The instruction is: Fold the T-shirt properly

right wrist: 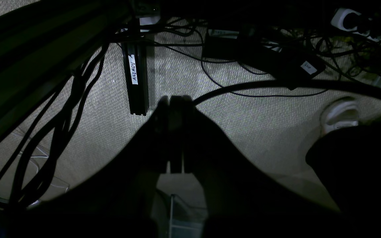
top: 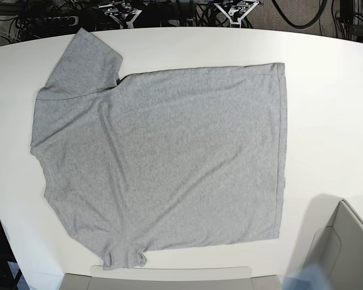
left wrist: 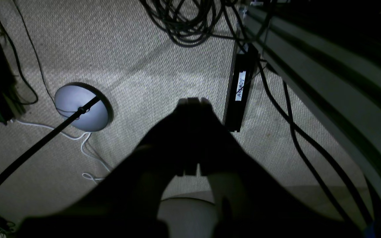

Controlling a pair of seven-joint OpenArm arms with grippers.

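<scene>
T-shirt lies spread flat on the white worktop, plain grey side up, no lettering visible. Hem runs along the side toward the worktop's right edge; collar end and sleeves toward the left edge. One sleeve reaches almost to the far left corner; the other sits bunched at the near edge. No fold made yet.

Left gripper: fingers pressed together, holding nothing. Right gripper: same, closed and empty. Both wrist views look down at carpet and cables, the left one also at a round lamp base, so I judge both arms hang off the worktop, well apart from the shirt. Both grippers appear at the far edge in the base view.

Risks from here:
- Shirt lies slightly askew to the worktop edges; a fold taken square to the worktop would come out crooked.
- Near sleeve is crumpled under itself; folding over it would trap a lump.
- Thin cloth on a smooth top: a closed or shallow pinch may slide the whole shirt, or catch only one layer.
- Light creases across the body could set into the fold.

Hard to make out:
- Both grippers show only as dark silhouettes in the wrist views.
- Collar not distinguishable.
- A pale box at the near right corner is cut off; contents unknown.
- Near edge of the worktop partly covered by a pale panel.
</scene>
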